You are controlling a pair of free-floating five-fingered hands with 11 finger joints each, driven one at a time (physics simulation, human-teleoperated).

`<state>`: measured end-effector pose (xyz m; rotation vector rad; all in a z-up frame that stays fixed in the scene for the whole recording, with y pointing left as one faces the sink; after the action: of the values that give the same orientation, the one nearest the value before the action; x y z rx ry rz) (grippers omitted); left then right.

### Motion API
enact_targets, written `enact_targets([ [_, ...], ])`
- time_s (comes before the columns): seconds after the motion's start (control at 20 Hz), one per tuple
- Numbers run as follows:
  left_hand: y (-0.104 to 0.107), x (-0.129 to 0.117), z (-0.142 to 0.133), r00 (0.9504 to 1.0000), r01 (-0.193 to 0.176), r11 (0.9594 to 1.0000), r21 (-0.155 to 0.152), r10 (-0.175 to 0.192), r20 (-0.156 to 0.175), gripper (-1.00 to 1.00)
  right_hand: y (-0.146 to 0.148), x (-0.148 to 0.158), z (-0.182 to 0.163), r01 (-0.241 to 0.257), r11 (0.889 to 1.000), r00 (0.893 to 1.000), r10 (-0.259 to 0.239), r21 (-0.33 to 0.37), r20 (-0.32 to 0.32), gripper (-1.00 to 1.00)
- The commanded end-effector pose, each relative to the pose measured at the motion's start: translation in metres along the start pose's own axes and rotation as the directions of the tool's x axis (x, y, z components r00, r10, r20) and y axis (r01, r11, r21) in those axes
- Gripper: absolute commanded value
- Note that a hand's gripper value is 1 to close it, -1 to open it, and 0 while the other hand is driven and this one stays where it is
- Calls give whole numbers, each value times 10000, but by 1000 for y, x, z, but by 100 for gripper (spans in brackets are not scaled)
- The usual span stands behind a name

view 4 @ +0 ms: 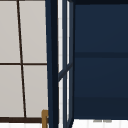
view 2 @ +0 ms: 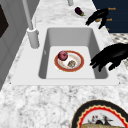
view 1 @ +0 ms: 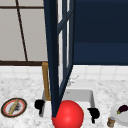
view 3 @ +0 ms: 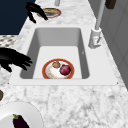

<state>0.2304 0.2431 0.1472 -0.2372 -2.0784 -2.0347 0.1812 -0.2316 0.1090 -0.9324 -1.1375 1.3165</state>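
Currently: two hands at the front rim of a pale grey sink

Both hands are matte black and hold nothing. Left hand (view 1: pixel 39 104) hangs at the sink's front left corner; in the left side view it is the nearer one (view 2: pixel 110 57), fingers spread and loosely drooped over the rim, touching nothing. Right hand (view 1: pixel 93 113) hangs at the front right corner, fingers relaxed and pointing down; the right side view shows it (view 3: pixel 13 59) reaching flat towards the basin edge.

Sink (view 2: pixel 50 37): rectangular basin, smooth pale grey walls, rounded corners, set in a speckled white-grey marble counter (view 2: pixel 45 105). On the basin floor lies a round plate (view 2: pixel 78 66) with an orange-red band and white centre. On it sit a glossy dark-red apple-like fruit (view 2: pixel 63 55) and, just beside it, a smaller rough brownish lump (view 2: pixel 71 63).

Faucet (view 2: pixel 32 32): cylindrical grey post at the back edge.

Counter left: patterned round plate (view 1: pixel 22 102) with a tan stick-shaped item. Counter right: plain white plate (view 1: pixel 115 115) bearing a glossy purple eggplant (view 1: pixel 123 108), and a small jar (view 1: pixel 111 122) nearby.

A smooth red sphere (view 1: pixel 68 115) sits low in the front view, and a dark blue framed glass door (view 1: pixel 53 62) stands open.
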Motion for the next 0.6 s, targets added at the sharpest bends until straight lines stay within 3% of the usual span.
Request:
enact_targets([
  [0.0,1,-4,-12,10000,-8,10000,-27,8,-8,-100,0,0,0,-1,10000,10000,1,1,0,0],
  [0.3,-5,-7,-47,10000,-98,9986,-512,97,-12,-100,0,0,0,55,10000,10000,-55,-66,-18,0],
  [0.55,-11,-30,-79,9997,-212,9983,-547,206,-119,-100,0,0,0,81,9999,10000,-81,-90,-28,0],
])
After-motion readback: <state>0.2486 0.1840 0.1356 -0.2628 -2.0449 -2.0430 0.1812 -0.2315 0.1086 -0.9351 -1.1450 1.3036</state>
